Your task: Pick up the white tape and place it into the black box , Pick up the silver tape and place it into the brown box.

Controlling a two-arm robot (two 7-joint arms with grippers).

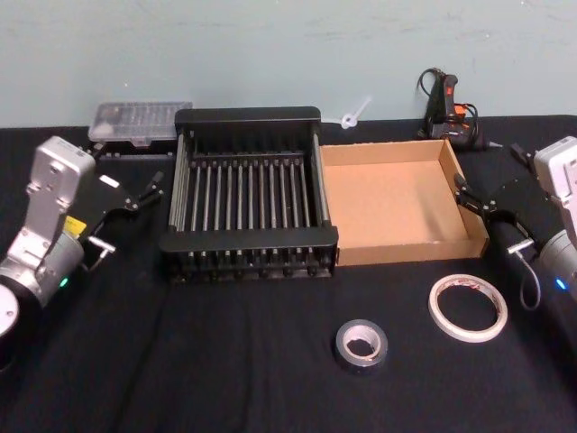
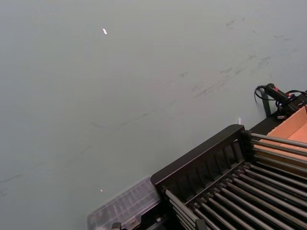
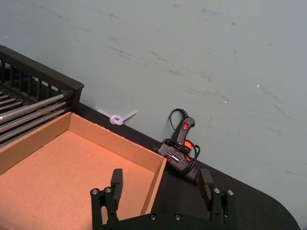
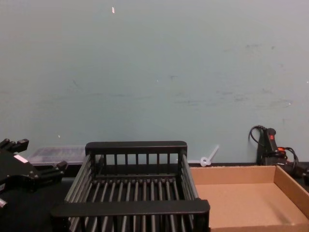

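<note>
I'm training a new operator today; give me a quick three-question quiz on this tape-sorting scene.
1. True or false: the thin white tape ring lies inside the black slatted crate.
2. Which roll lies nearer the shallow brown cardboard box: A white ring, B dark grey-silver duct tape roll?
3. Fill in: the right gripper hangs over the cardboard box's ____ with jaws open.

Key: 1 false; 2 A; 3 corner.

Soft, even light is falling from overhead, casting faint shadows; the black counter (image 1: 225,361) is swallowing detail, and every view is looking slightly grainy.
</note>
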